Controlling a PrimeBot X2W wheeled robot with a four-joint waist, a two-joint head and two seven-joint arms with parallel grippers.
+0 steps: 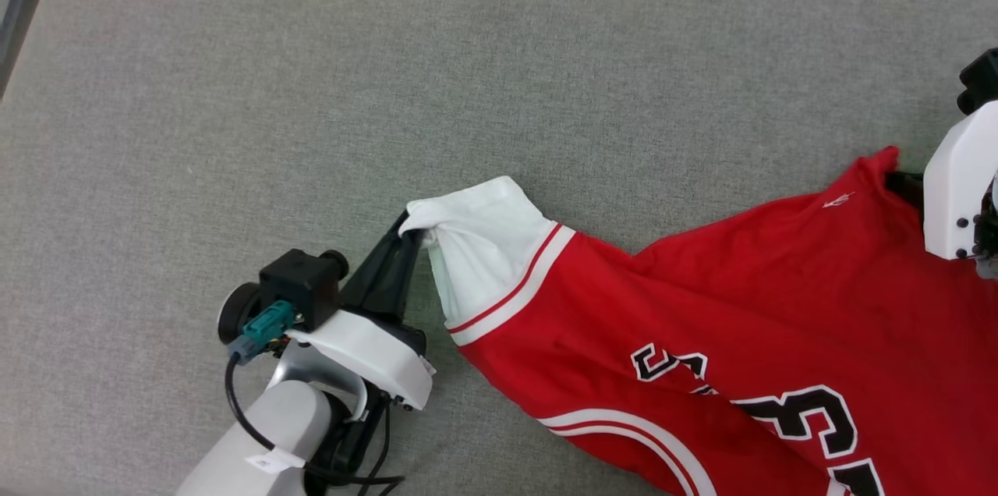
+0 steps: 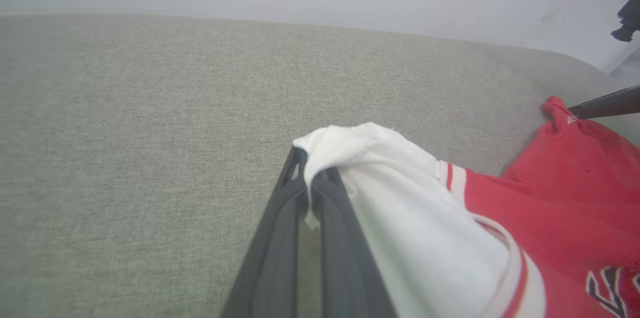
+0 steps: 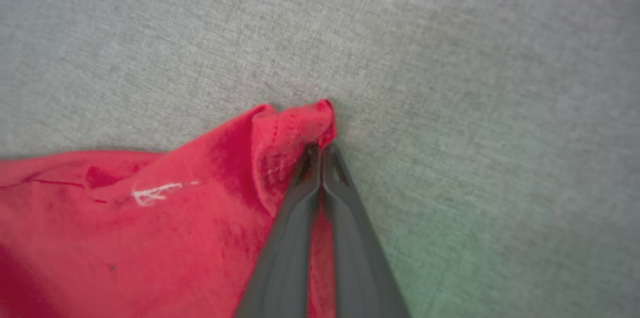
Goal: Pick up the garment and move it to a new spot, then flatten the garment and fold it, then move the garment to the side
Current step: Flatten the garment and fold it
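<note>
Apparently the work was at an early stage: the garment [image 1: 702, 309] lay on the grey cloth surface [image 1: 390, 51] at the near right, printed face up, wrinkled and not folded. The left gripper [image 1: 413, 235] was pressed together on the white sleeve [image 1: 487, 246], and the right gripper [image 3: 320, 150] pinched a red corner [image 3: 295, 123] at the far right. Flattening, folding and moving aside were, it seemed, left to do. The long axis ran left to right, with the sleeve pointing left.

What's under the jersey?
The grey fabric surface shows all round the jersey, which rests on it. Whatever lies beneath the red body is covered, so nothing else can be told.
</note>
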